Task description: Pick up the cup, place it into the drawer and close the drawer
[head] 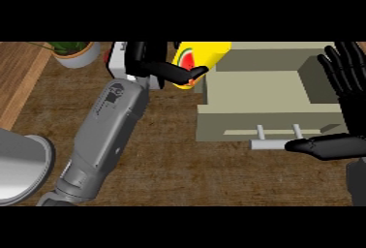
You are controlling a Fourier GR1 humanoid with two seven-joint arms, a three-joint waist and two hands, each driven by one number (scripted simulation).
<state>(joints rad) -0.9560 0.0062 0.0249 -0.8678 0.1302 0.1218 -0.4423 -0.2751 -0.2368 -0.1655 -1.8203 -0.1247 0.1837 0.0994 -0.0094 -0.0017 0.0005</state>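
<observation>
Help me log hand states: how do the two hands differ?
The left hand is curled round the yellow cup; the right hand is open, holding nothing. The left hand is by the open drawer's far left corner; the right hand rests at the view's right edge, fingers up. Both are black.

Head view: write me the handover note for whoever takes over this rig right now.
Left hand: shut on the yellow cup with a red-and-green fruit print, held off the counter by the far left corner of the open beige drawer.
Right hand: open at the view's right edge, fingers up, thumb by the drawer's grey bar handle; contact cannot be told.
Done: cup picked up.
Left: put the cup in the drawer, release it, close the drawer.
</observation>
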